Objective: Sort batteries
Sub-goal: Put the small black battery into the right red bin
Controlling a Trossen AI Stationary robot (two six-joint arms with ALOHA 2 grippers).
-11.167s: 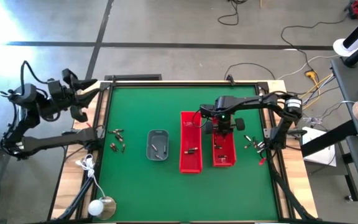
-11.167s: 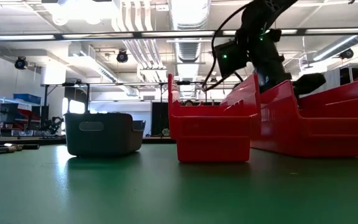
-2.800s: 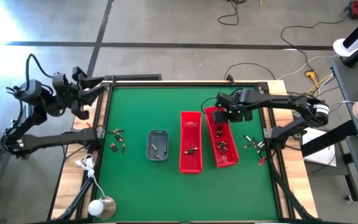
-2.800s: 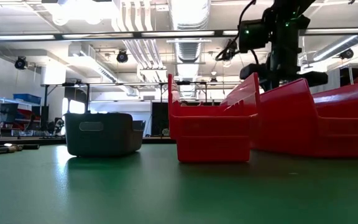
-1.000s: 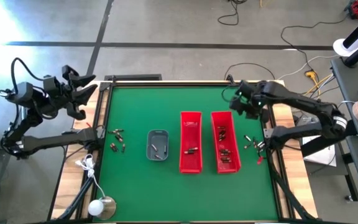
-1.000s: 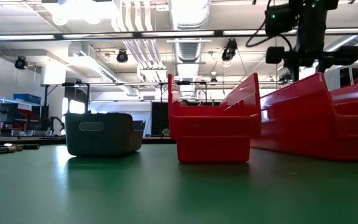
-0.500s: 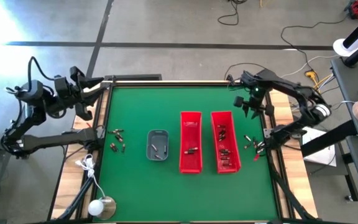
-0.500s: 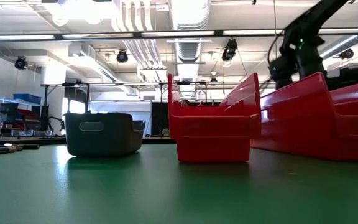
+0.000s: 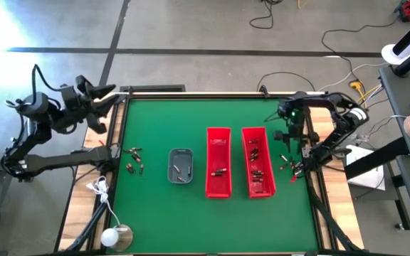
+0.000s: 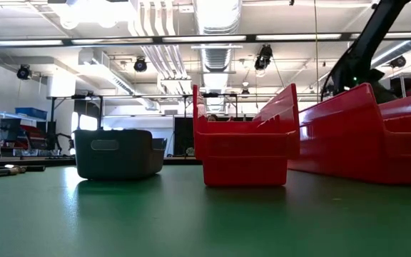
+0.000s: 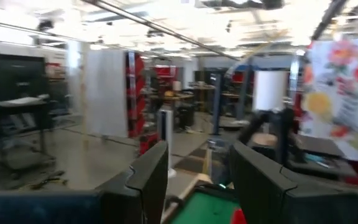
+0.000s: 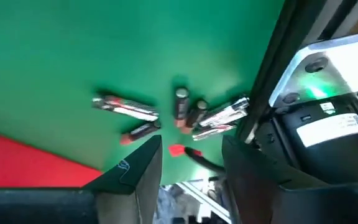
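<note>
Batteries (image 12: 180,112) lie in a loose cluster on the green counter (image 9: 169,121) near its right edge, right under the right pincer (image 12: 190,163), whose two dark fingers stand apart with nothing between them. In the right wrist view the cells show silvery wrappers and orange-red ends, some touching, one lying off on its own; their printing is too blurred to read. A white label on the arm base beside them carries dark lines of text, also unreadable, under a green light. From above, the right pincer (image 9: 288,133) hangs over the counter's right side, just beside the right-hand red bin (image 9: 257,162), which holds several batteries; the other red bin (image 9: 218,162) holds one or two. The grey tray (image 9: 181,165) sits left of the bins with a couple of cells inside, and another small scatter of batteries (image 9: 134,159) lies near the left edge. The left pincer (image 9: 93,96) waits off the counter's far left corner, raised, fingers parted and empty, looking out into the room. No brand name is legible anywhere.
</note>
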